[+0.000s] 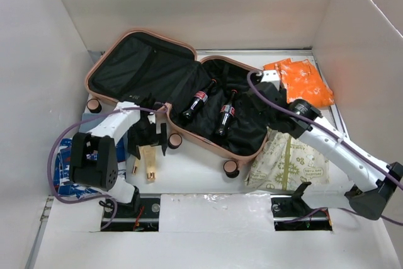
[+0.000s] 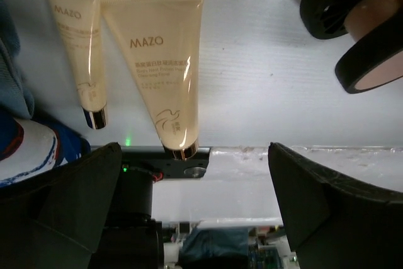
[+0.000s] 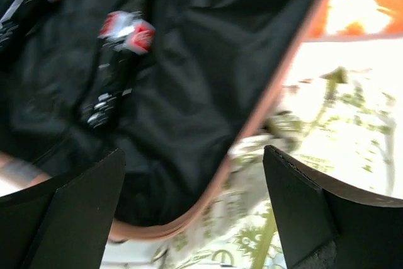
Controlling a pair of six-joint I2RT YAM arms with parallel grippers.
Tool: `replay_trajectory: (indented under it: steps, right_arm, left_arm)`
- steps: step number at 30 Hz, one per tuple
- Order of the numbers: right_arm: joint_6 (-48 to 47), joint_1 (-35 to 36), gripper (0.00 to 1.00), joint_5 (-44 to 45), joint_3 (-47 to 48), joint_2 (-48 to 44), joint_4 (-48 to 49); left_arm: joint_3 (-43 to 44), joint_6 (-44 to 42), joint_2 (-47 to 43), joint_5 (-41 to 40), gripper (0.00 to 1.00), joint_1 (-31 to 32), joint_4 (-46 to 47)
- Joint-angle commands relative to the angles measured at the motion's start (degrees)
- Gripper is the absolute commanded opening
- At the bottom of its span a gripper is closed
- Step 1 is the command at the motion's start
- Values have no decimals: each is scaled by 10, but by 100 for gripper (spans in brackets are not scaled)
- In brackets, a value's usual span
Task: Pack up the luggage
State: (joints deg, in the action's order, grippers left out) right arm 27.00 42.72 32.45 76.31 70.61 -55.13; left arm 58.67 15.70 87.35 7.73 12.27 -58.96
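The luggage (image 1: pixel 145 67): open flat, upper centre of the overhead view, its lid close to the back wall (image 1: pixel 189 4). Inside its right half we count a left bottle (image 1: pixel 197 101) and a right bottle (image 1: pixel 225 116), with lining free around them.

Left pincer (image 2: pixel 195 212): spread, above two cream tubes (image 2: pixel 157 61) on the counter (image 2: pixel 264 80). Bare counter lies between the tubes and a luggage wheel (image 2: pixel 371 61).

Right pincer (image 3: pixel 195 212): spread, over the luggage's pink rim, with a patterned pouch (image 3: pixel 327 137) just beside that rim.

Orange packet (image 1: pixel 305 80): upper right, by the side wall (image 1: pixel 359 23).
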Motion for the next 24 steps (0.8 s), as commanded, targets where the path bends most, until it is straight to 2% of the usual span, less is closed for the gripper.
replay_trajectory:
  steps: [1, 4, 8, 13, 15, 17, 21, 22, 24]
  right_arm:
    - [18, 51, 94, 4, 38, 15, 4]
    - [25, 96, 94, 10, 70, 51, 10]
    - [38, 119, 94, 4, 98, 80, 3]
    - [51, 191, 94, -40, 61, 80, 121]
    - [51, 213, 94, -50, 61, 112, 146]
    - [51, 249, 93, -50, 95, 165, 152]
    - [45, 302, 93, -50, 188, 274, 163]
    - [45, 311, 93, -50, 209, 295, 156]
    - [50, 323, 93, -56, 255, 342, 151]
  left_arm:
    - [40, -2, -45, -7, 100, -11, 75]
    - [49, -16, -75, -36, 100, -11, 75]
    - [66, -25, -95, -14, 100, -27, 75]
    - [99, -63, -134, 50, 100, -32, 75]
    - [128, -85, -142, 66, 100, -32, 81]
    - [165, -85, -151, 49, 100, -51, 89]
    - [223, -107, -170, -95, 100, -119, 138]
    - [234, -107, -179, -137, 100, -161, 145]
    - [262, -114, -191, -147, 100, -204, 152]
